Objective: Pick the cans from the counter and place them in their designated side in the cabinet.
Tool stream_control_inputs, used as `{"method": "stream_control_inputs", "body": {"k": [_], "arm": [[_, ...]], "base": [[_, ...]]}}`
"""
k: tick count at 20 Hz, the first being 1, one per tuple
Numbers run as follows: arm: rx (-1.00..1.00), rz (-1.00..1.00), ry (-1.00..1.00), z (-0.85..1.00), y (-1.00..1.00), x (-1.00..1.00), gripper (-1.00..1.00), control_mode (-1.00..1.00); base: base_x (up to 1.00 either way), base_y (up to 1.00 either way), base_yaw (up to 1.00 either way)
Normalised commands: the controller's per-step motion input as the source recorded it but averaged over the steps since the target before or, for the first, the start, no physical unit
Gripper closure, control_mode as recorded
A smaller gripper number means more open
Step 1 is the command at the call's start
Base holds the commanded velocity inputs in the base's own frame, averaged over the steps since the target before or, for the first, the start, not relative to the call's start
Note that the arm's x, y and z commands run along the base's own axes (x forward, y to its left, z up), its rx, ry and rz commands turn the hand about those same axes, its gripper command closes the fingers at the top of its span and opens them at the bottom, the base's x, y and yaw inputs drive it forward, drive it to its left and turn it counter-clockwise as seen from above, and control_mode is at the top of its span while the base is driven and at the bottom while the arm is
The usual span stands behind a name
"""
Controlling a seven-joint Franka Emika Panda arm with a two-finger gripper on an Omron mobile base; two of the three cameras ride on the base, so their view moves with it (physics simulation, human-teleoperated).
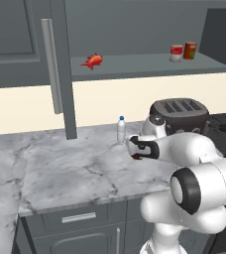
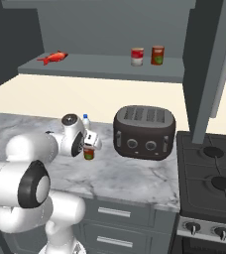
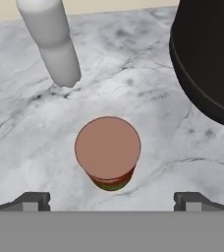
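Hand view, centre frame: a dark red can (image 3: 107, 150) stands upright on the marble surface (image 3: 153, 113), seen from above. The end effector (image 3: 112, 201) is released, fingertips (image 3: 33, 201) spread wide at the lower edge, apparently above the can. Upper left, a clear bottle (image 3: 52, 39); upper right, the dark toaster (image 3: 207, 59). On the cabinet shelf (image 2: 110, 67), two more cans (image 2: 137, 56).

Bottle (image 3: 52, 42) and toaster (image 3: 207, 59) flank the can (image 3: 107, 150); marble between lies bare.

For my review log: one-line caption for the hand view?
Open gripper poised above the dark red can on the marble counter, bottle and toaster beyond.
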Motion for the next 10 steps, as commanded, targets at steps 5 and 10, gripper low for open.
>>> {"method": "stream_control_inputs", "body": {"k": [5, 10], "arm": [[0.00, 0.00, 0.00, -0.22, 0.00, 0.23, -1.00, -1.00], [0.00, 0.00, 0.00, -0.20, 0.00, 0.27, -1.00, -1.00]], "base": [[0.00, 0.00, 0.00], [0.00, 0.00, 0.00]]}}
